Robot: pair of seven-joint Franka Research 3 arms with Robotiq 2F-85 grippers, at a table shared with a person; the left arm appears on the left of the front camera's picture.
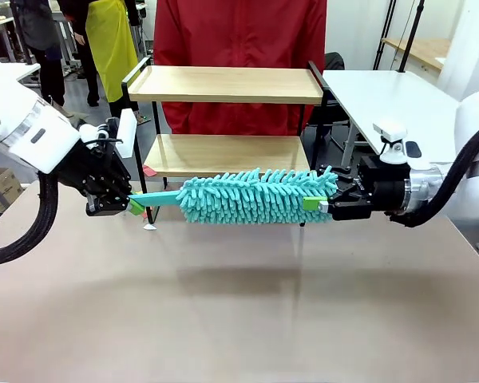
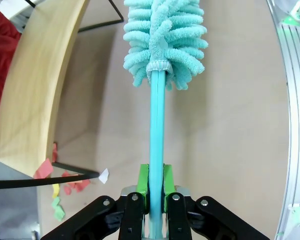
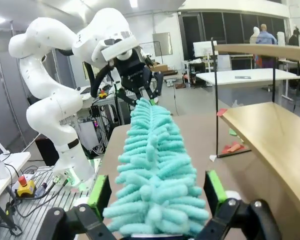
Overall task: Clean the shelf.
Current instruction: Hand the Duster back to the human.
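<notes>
Two wooden boards in a thin black frame make up the shelf [image 1: 227,120], which we see standing at the far edge of the brown table [image 1: 239,311], directly in front of a person in a red jacket [image 1: 239,48]. Both boards appear bare in the front view. In front of the lower board, and above the table, a teal duster [image 1: 255,197] lies level, its fluffy head pointing toward the robot's right and its flat teal handle [image 2: 157,125] toward the robot's left. We find the left gripper [image 1: 130,203] clamped tight on the end of that handle; in the left wrist view its green pads [image 2: 143,182] press the handle from both sides. The right gripper [image 1: 318,203] meets the opposite end of the duster with its jaws spread wide: in the right wrist view the two green pads [image 3: 215,186] stand on either side of the fluffy tip, and we cannot tell whether they touch the fibres. Small scraps of red, yellow, green and white paper [image 2: 70,184] lie on the table beside the shelf's leg, near the left gripper. A white table [image 1: 391,100] stands just to the right of the shelf, and more people stand farther back on the left.
</notes>
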